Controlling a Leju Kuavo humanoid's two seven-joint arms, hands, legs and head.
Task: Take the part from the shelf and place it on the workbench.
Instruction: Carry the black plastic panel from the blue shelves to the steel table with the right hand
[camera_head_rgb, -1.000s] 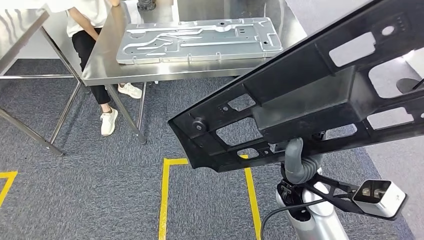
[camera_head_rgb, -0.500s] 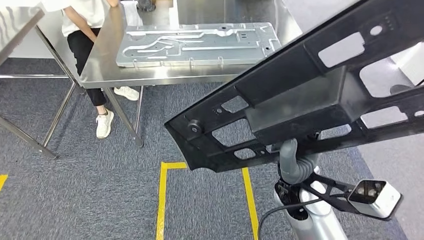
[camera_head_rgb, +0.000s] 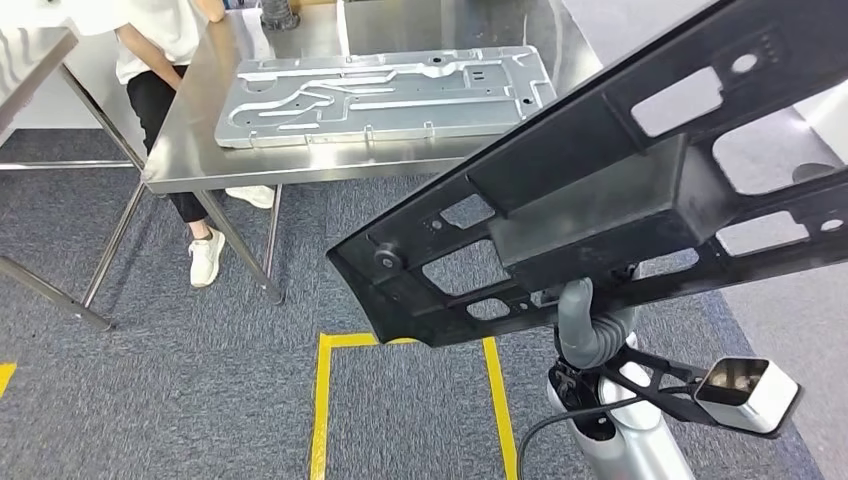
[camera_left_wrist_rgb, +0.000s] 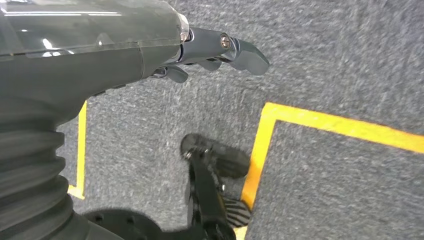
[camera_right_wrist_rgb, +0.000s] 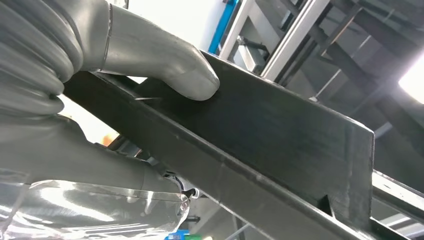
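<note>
- You have one long black plastic frame part held up in the right hand, thumb pressed on it.
- Left hand hangs over carpet, fingers loosely apart, holding nothing.
- One grey metal plate lies on the one steel workbench, along its near edge.

A silver metal plate lies flat on a steel table; a seated person (eleven o'clock) sits beside it, above yellow floor tape.

Metal plate is taking most of workbench; person sitting beside; near edge strip staying free.
</note>
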